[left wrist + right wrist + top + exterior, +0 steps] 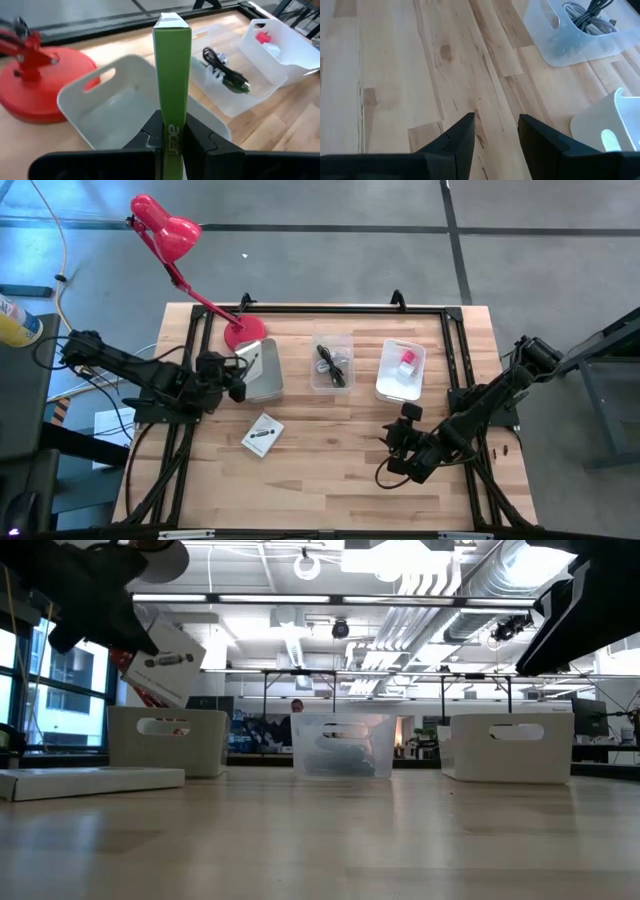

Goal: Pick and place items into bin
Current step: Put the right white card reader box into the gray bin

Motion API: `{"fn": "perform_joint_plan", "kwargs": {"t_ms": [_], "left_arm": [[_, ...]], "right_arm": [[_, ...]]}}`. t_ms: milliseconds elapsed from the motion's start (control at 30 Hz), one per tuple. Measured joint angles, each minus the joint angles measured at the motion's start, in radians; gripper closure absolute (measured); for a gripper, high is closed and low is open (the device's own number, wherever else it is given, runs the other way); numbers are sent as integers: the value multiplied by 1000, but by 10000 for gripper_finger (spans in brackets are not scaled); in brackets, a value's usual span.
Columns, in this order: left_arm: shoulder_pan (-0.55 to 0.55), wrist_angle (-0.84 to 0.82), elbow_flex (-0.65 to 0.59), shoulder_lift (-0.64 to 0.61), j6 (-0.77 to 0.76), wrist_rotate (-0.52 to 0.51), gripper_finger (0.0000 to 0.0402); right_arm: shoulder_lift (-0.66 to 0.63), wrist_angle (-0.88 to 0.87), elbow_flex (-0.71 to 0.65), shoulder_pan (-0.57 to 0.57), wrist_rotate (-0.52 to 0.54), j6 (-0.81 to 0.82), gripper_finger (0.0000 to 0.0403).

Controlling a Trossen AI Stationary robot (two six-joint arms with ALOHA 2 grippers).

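Your left gripper (172, 142) has its jaws clamped on the lower end of a flat white box with a green Acer-printed edge (172, 75). The box stands with its long axis running up and away from the jaws, directly over the open grey-white bin (105, 107) beside the red lamp base (40, 95). The release path is therefore straight down. The right gripper (495, 135) waits over bare counter (410, 75), jaws apart and empty. A second white box (262, 434) lies on the counter nearer your left arm.
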Motion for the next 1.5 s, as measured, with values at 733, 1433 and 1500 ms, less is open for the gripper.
{"fn": "perform_joint_plan", "kwargs": {"t_ms": [733, 1433, 1500], "left_arm": [[110, 81, -47, 48, -130, 96, 383], [317, 211, -46, 183, -25, 348, 343], [332, 209, -46, 188, -25, 374, 336]], "right_arm": [[0, 33, 0, 0, 4, -23, 261], [0, 10, 0, 50, 28, -18, 261], [0, 10, 0, 50, 28, -18, 261]]}}
